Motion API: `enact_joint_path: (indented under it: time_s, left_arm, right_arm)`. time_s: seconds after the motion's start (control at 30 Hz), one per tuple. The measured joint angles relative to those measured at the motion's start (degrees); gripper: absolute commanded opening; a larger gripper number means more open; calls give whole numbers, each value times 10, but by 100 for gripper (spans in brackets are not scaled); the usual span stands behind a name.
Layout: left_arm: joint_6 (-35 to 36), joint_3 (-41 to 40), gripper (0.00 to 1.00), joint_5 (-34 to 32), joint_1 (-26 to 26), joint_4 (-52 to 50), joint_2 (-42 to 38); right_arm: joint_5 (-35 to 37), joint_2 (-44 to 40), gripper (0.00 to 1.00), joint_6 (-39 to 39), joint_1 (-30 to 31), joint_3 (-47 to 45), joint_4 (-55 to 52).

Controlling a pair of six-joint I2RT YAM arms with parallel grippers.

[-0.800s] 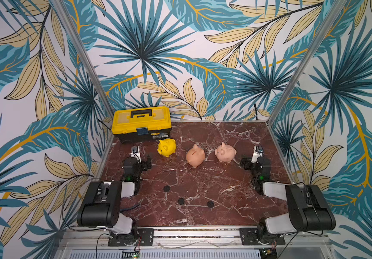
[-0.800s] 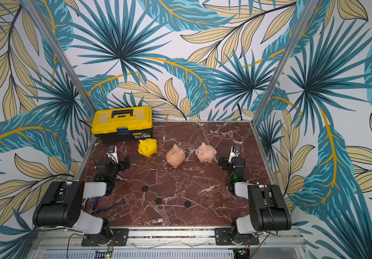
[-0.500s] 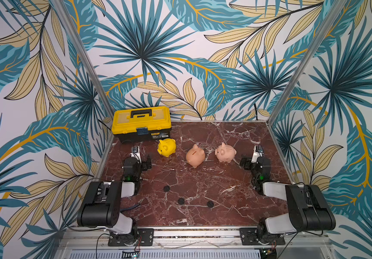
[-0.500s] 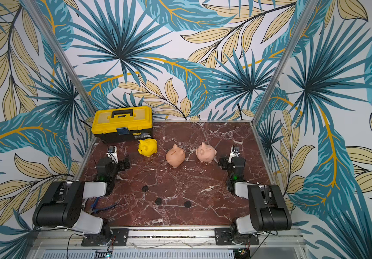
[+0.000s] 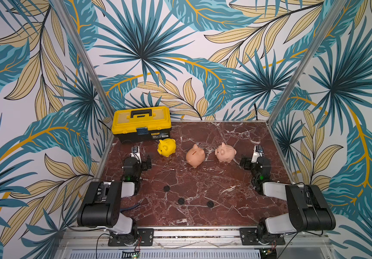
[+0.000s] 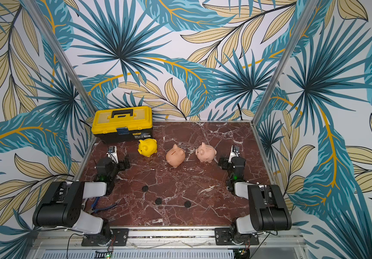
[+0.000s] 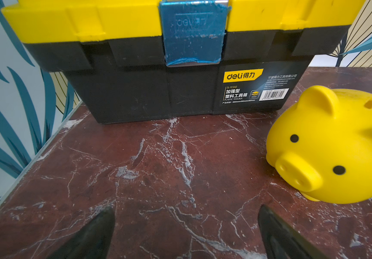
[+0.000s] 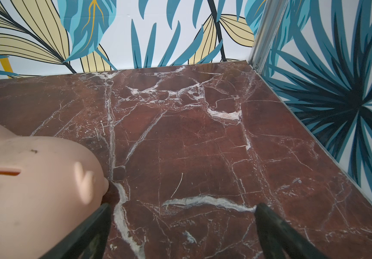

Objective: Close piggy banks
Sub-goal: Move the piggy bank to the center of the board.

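I'm holding both jaws apart, empty. Rounded yellow plastic piggy bank, peach-orange one, pale pink one: all are waiting untouched, I reckon.

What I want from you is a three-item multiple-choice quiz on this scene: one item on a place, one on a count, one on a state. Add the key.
1. Where does the yellow piggy bank stand?
A. just in front of the toolbox
B. on its lid
C. at the near edge

2. How many black discs lie on the table?
A. one
B. five
C. three

3. How does the left gripper stand?
A. shut on the yellow piggy bank
B. open, holding nothing
C. shut on a disc

Key:
1 A: both top views show it upright, close before the toolbox's front.
2 C: three discs lie spread over the table's near half.
3 B: the left wrist view shows its fingers wide apart with only bare table between them.
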Motion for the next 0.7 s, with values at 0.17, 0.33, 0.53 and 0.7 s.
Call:
enact_joint_path:
  time_s: [0.17, 0.33, 0.53, 0.7]
  left_arm:
    - [0, 2, 100, -9, 0, -9, -7]
    - [-11, 20, 100, -49, -5, -59, -88]
    - [-80, 47, 99, -100, -28, -134, -198]
    - [-142, 123, 100, -92, -52, -272, -221]
  right_arm:
    - [0, -2, 100, 0, 0, 3, -8]
    - [8, -51, 99, 12, 0, 70, -132]
    - [13, -119, 100, 66, 0, 180, -304]
    - [-21, -149, 99, 144, -1, 282, -478]
